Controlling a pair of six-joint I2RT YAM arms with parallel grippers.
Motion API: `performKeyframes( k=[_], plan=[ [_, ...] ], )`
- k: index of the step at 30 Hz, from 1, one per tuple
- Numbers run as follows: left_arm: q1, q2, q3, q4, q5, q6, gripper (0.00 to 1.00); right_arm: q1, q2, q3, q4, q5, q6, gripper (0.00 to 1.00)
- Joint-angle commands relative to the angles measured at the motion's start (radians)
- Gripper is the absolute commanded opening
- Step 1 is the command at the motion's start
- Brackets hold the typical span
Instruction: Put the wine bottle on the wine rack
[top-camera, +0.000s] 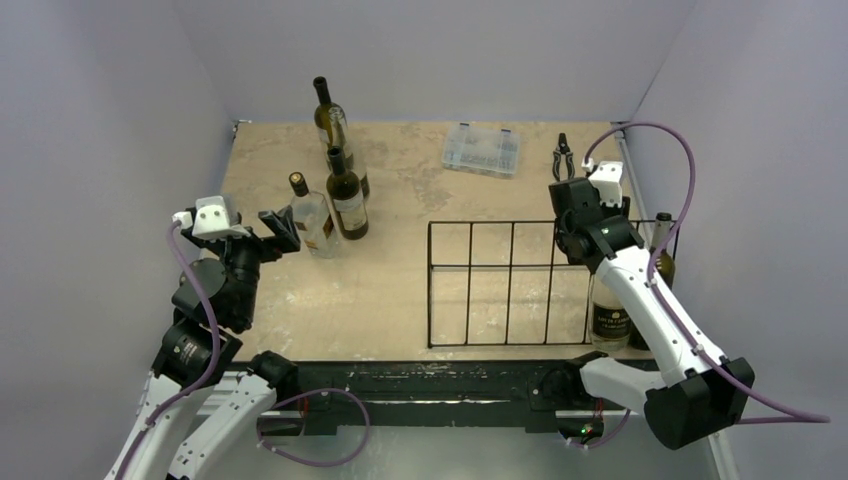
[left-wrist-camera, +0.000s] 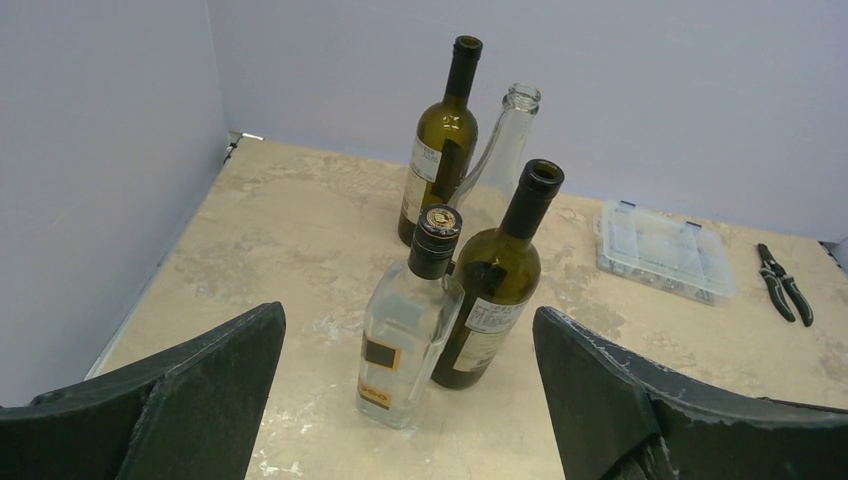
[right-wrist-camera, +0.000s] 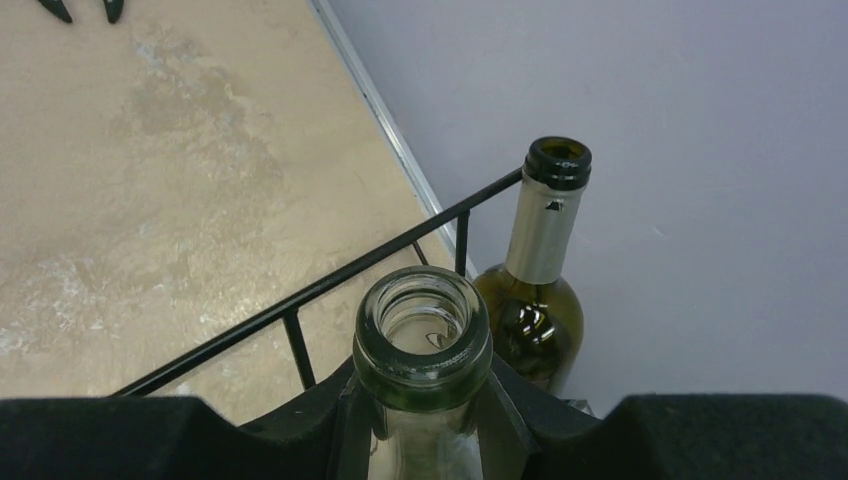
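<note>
Right end effector (right-wrist-camera: 424, 405) clenched on the neck of the upright wine bottle (right-wrist-camera: 424, 335), which stands at the right end of the wine rack (top-camera: 470, 265). Across the counter (top-camera: 400, 300), the left end effector (top-camera: 282, 232) gapes empty, facing other bottles (left-wrist-camera: 480, 290).

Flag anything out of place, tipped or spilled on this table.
No bottle lies on its side and nothing is spilled. Only the pliers and the clear plastic box at the table's far edge look out of place beside the wine bottles.
</note>
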Motion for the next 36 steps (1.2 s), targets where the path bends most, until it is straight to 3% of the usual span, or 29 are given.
performKeyframes(
  k=[1, 12, 15, 23, 36],
  plan=[
    [-0.015, 0.011, 0.037, 0.013, 0.015, -0.017, 0.94, 0.000, -0.068, -0.021, 0.109, 0.043, 0.136, 0.00],
    [-0.025, 0.036, 0.037, 0.008, 0.006, -0.015, 0.94, -0.002, -0.139, -0.167, 0.240, 0.088, 0.164, 0.03],
    [-0.025, 0.045, 0.039, 0.006, 0.008, -0.016, 0.94, -0.001, -0.150, -0.198, 0.266, 0.091, 0.158, 0.19],
    [-0.025, 0.059, 0.043, 0.006, 0.015, -0.017, 0.94, -0.001, -0.122, -0.203, 0.267, 0.068, 0.174, 0.50],
    [-0.025, 0.046, 0.044, 0.007, 0.012, -0.013, 0.94, -0.001, -0.150, -0.098, 0.244, -0.017, 0.115, 0.67]
  ],
)
